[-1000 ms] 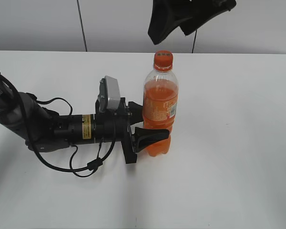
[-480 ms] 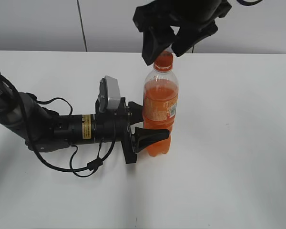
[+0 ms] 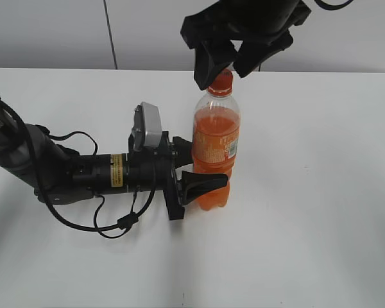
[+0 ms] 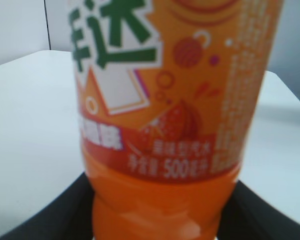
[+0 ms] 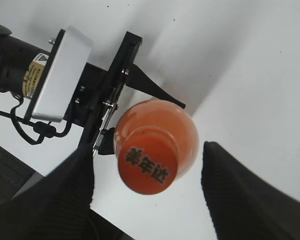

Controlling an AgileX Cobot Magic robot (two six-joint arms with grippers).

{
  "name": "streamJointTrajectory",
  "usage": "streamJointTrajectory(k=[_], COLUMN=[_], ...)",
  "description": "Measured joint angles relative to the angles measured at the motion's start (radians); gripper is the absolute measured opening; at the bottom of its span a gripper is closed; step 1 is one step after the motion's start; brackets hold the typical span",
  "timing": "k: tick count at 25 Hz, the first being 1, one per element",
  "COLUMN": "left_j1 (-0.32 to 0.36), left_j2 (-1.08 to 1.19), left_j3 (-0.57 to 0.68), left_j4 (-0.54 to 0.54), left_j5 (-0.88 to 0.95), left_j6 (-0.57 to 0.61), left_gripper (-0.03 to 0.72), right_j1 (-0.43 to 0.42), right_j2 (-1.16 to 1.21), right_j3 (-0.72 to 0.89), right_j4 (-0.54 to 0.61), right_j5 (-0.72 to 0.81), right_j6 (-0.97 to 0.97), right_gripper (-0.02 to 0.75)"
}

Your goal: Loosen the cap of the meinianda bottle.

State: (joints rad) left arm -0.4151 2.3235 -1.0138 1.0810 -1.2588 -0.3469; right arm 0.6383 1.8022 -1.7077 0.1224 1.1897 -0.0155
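Note:
The meinianda bottle (image 3: 215,151) stands upright on the white table, full of orange drink, with an orange label. It fills the left wrist view (image 4: 170,125). My left gripper (image 3: 202,186) lies low along the table and is shut on the bottle's lower body. The orange cap (image 3: 222,81) has dark characters on top in the right wrist view (image 5: 147,167). My right gripper (image 3: 226,64) hangs over the bottle's top, open, its two fingers to either side of the cap with gaps; it shows in the right wrist view (image 5: 149,187) too.
The white table (image 3: 321,192) runs to a grey wall at the back. The left arm's body and cables (image 3: 83,176) lie across the table's left half. The table's edge shows at the lower left of the right wrist view (image 5: 10,172).
My right gripper has come down from above the bottle and now straddles the cap. The bottle and the left gripper have not moved.

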Motion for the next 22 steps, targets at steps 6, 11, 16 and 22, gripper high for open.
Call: streamJointTrajectory(k=[6,11,16,22], left_j1=[0.000,0.000,0.000,0.000], left_j2=[0.000,0.000,0.000,0.000], left_j3=[0.000,0.000,0.000,0.000], left_j4=[0.000,0.000,0.000,0.000], left_j5=[0.000,0.000,0.000,0.000], left_j6=[0.000,0.000,0.000,0.000], left_gripper=[0.403,0.403,0.403,0.403], right_j1=[0.000,0.000,0.000,0.000], right_j2=[0.000,0.000,0.000,0.000], right_j3=[0.000,0.000,0.000,0.000], right_j4=[0.000,0.000,-0.002,-0.007], right_j5=[-0.016,-0.021,-0.021,-0.017], right_j6=[0.000,0.000,0.000,0.000], right_gripper=[0.501,0.501,0.501,0.501])
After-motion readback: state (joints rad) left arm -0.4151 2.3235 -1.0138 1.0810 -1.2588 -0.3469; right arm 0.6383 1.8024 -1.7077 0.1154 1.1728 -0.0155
